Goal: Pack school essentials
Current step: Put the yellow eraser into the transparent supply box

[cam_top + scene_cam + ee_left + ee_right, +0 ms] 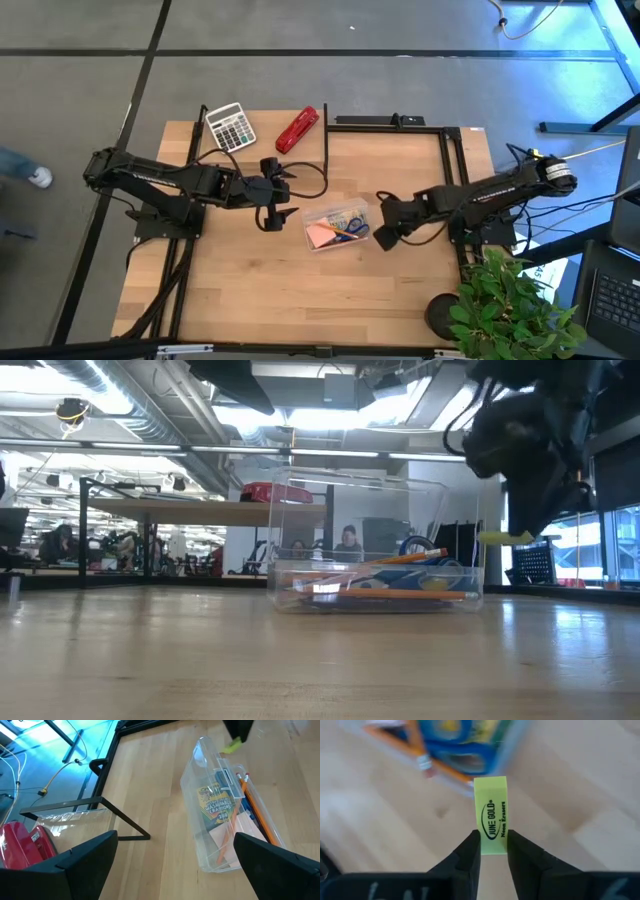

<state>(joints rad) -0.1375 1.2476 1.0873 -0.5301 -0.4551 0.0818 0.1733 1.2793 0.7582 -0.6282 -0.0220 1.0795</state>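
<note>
Wooden table point(260, 290); "JUNE GOLD Neon Erasers" eraser point(491, 815)

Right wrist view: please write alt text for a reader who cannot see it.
The right gripper pinches a yellow-green eraser between its dark jaws, above a wooden table. Beyond it, blurred, lies a clear box holding blue and orange items.

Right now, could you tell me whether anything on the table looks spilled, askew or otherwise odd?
Nothing stands out. The clear box sits flat with its contents inside, and the right gripper holds a green eraser squarely beside it. The calculator and stapler lie apart.
</note>
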